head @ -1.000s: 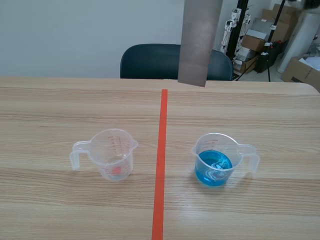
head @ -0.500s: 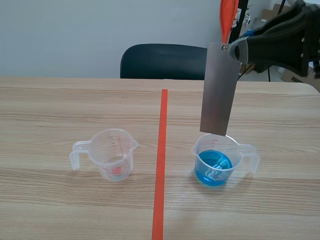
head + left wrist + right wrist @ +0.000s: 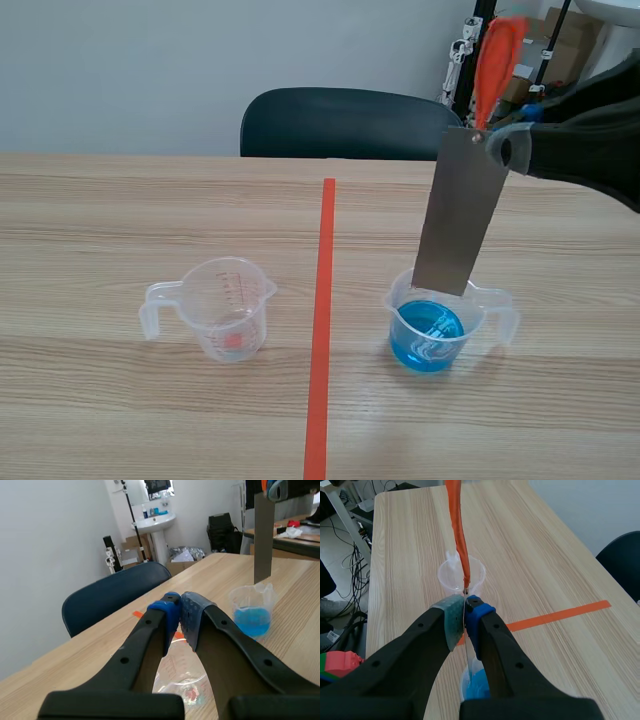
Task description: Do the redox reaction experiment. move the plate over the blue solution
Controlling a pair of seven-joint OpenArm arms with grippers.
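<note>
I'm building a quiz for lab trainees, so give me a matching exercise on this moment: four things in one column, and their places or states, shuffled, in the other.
Things
1. grey metal plate
2. clear plastic cup of blue liquid
3. clear plastic cup with a red speck at its bottom
4. left gripper

Places or states
A. left of the orange-red tape line
B. shut on nothing
C. clamped in the right gripper
D. right of the tape line, under the plate

Pairs: 1-C, 2-D, 3-A, 4-B.
</note>
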